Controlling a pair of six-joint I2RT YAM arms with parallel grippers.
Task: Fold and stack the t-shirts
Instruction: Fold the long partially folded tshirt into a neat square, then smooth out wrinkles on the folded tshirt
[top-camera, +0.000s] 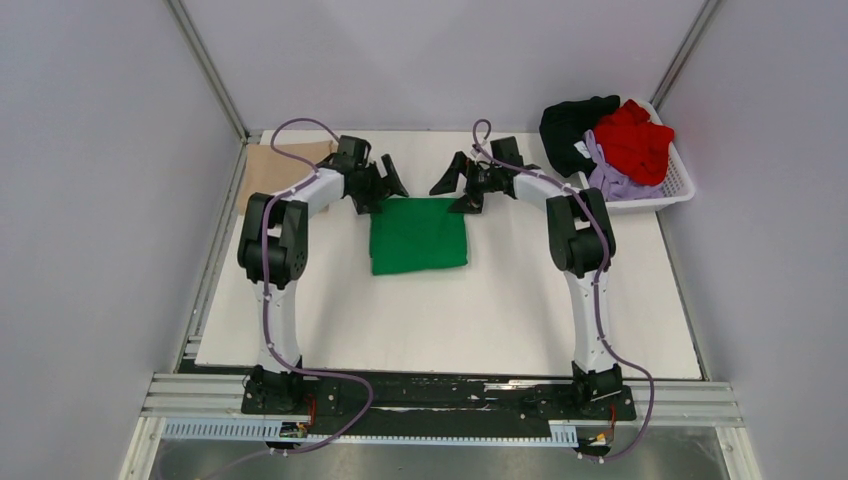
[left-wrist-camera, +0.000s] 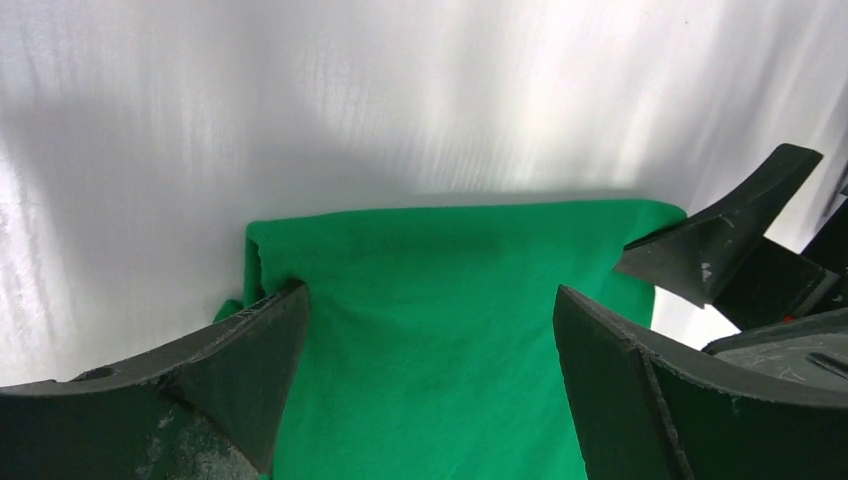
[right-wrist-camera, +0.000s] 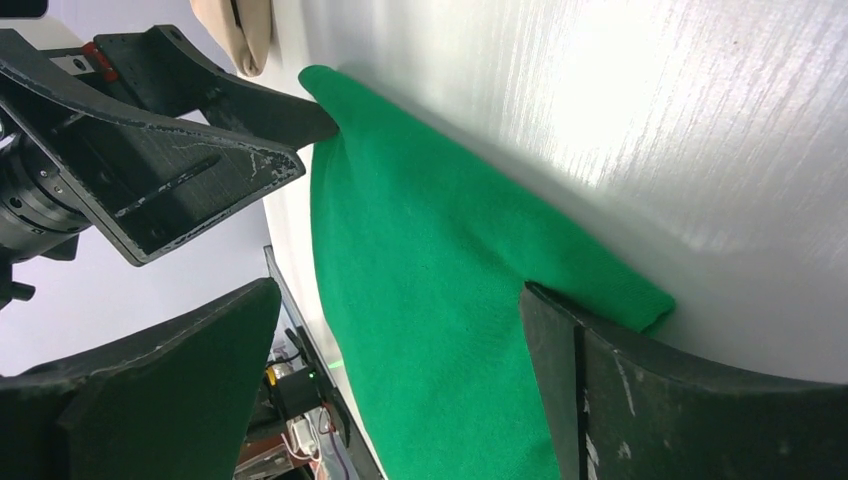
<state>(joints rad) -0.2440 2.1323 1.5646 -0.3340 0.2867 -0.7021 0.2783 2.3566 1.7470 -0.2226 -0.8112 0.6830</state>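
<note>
A bright green t-shirt (top-camera: 418, 235) lies folded into a rectangle in the middle of the table. It also shows in the left wrist view (left-wrist-camera: 440, 340) and the right wrist view (right-wrist-camera: 430, 300). My left gripper (top-camera: 386, 187) is open at its far left corner, jaws wide over the cloth (left-wrist-camera: 430, 295). My right gripper (top-camera: 456, 190) is open at its far right corner (right-wrist-camera: 398, 290). Neither holds anything. A folded tan t-shirt (top-camera: 284, 164) lies at the far left. Black (top-camera: 570, 125), red (top-camera: 634, 140) and lavender (top-camera: 612, 178) t-shirts are piled in the basket.
A white plastic basket (top-camera: 678, 182) stands at the far right corner. The white table mat (top-camera: 450, 320) runs to the arm bases at the near edge. Grey walls and metal frame posts close in both sides. The two grippers face each other closely.
</note>
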